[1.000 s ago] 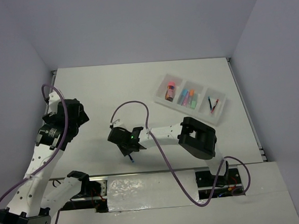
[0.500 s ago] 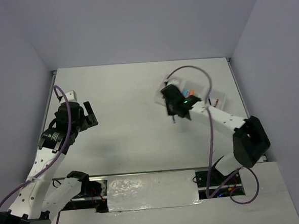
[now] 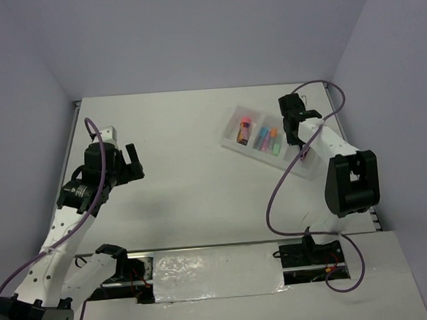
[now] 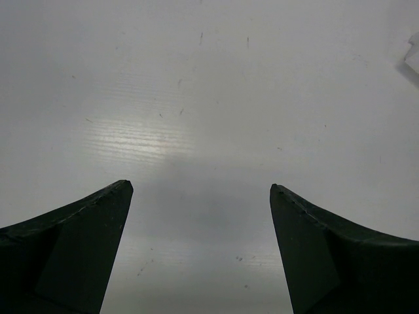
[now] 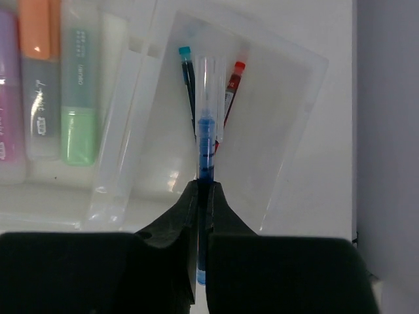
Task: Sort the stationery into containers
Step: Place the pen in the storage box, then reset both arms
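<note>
My right gripper [image 5: 204,186] is shut on a thin blue pen [image 5: 208,124] with a clear cap. It holds the pen over the right-hand compartment of the white translucent tray [image 5: 118,170]. A dark pen with a teal end [image 5: 188,82] and a red pen [image 5: 232,91] lie in that compartment. The middle compartment holds a green and light-blue marker [image 5: 80,98], an orange one [image 5: 38,59] and a purple one [image 5: 6,98]. In the top view my right gripper [image 3: 296,134] is at the tray's [image 3: 229,139] far right end, and a brown cylinder with a pink cap [image 3: 244,130] lies in the left compartment. My left gripper [image 4: 200,190] is open over bare table.
My left gripper [image 3: 132,162] hovers over the left half of the white table [image 3: 184,154]. The tray sits at the back right, close to the right wall [image 3: 384,99]. A purple cable [image 3: 277,185] hangs from my right arm in front of the tray.
My right arm has swung from the table's near middle out to the tray's right end, its jaws closing on the blue pen on the way. My left arm has shifted slightly right.
</note>
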Motion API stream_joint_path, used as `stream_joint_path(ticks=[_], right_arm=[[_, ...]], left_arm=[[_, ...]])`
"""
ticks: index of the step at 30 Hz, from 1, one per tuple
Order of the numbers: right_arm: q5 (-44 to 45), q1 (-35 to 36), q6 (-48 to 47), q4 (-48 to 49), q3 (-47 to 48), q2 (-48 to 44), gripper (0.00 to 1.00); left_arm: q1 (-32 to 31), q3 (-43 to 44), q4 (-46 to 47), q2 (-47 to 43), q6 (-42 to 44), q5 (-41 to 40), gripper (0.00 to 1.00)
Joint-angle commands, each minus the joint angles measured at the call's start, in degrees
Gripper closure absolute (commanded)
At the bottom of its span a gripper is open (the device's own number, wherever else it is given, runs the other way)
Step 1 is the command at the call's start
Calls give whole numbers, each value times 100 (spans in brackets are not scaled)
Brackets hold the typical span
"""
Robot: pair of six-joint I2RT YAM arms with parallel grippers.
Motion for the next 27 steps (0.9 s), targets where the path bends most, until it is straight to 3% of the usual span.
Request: stream_joint_path(ticks=[1,5,7,9,11,12,13,15,20,22,27], right_arm=[[129,-48,-99,-216,280,155,86],[382,-56,-21,-233,359,287,50],[374,-65,-12,-251,481,253,39],[304,-74,6,-312,622,148,37],[216,-56,76,-417,693,-19,28],[-19,-48,137,-409,667,-142,9],[-178,22,207,-357,606,-517,0],[-976,145,348,-112,176,-1107,0],[-2445,304,884,715,-1106,-3848,0],[-2500,313,911,707,-1301,-4865,0],[-2413,313,849,-292,-1092,-5899,0]], left_arm=[[59,36,264,21,152,215,1],[130,18,299,47,187,356,1],[156,18,299,56,170,339,1],[156,10,308,64,161,338,1],[174,27,282,91,143,269,1],[200,53,273,134,100,233,1],[209,71,247,152,65,181,1],[253,158,185,214,3,22,1],[375,615,-95,363,-181,-574,1],[446,773,-192,433,-182,-698,1],[525,1108,-377,390,-252,-1356,1]])
